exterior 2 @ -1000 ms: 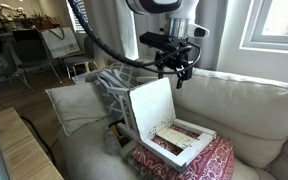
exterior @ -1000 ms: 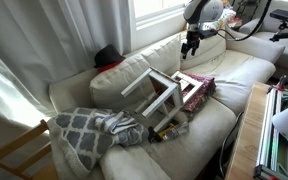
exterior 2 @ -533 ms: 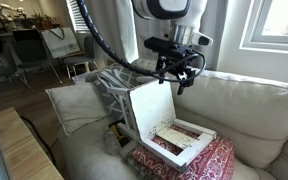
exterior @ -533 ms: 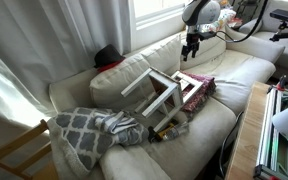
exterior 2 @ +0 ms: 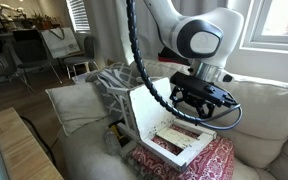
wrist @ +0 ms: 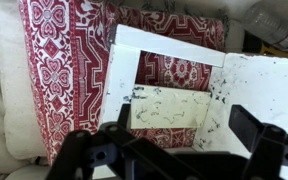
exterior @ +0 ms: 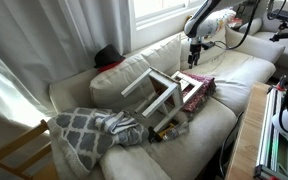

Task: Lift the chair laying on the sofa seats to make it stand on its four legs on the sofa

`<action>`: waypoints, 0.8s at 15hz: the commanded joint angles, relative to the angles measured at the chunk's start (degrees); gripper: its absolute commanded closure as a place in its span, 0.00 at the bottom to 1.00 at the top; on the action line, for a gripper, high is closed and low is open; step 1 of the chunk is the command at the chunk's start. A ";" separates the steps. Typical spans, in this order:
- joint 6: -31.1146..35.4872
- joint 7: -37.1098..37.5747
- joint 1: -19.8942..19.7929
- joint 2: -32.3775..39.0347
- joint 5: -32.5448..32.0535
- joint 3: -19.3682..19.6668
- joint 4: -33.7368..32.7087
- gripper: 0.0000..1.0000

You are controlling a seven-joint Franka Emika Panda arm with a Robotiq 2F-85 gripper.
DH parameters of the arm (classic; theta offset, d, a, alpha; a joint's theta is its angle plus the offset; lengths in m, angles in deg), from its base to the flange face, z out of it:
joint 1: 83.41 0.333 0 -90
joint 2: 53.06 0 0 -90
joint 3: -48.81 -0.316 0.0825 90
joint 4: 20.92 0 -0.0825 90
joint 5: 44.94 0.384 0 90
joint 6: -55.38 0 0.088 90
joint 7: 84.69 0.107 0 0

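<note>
The white chair (exterior: 162, 95) lies on its side on the sofa (exterior: 239, 72), partly on a red patterned cloth (wrist: 54, 70). The gripper (wrist: 166, 150) hangs above it, wide open, holding nothing.

In an exterior view, the sofa (exterior: 239, 72) has bare seat open at 2 o'clock of the chair (exterior: 167, 98). A grey patterned blanket (exterior: 89, 130) blocks 8 o'clock, and a back cushion (exterior: 132, 72) crowds 11 o'clock.

Daylight enters by a window (exterior: 159, 8) beside pale curtains (exterior: 44, 40); farther back stands perhaps a dark desk (exterior 2: 6, 42).
</note>
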 commanded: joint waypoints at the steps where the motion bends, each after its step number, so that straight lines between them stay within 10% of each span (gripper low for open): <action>1: -3.33 -4.47 -4.66 8.32 0.01 -2.35 -8.85 0.00; 12: -5.93 1.27 -7.83 23.18 1.17 -3.43 -24.06 0.00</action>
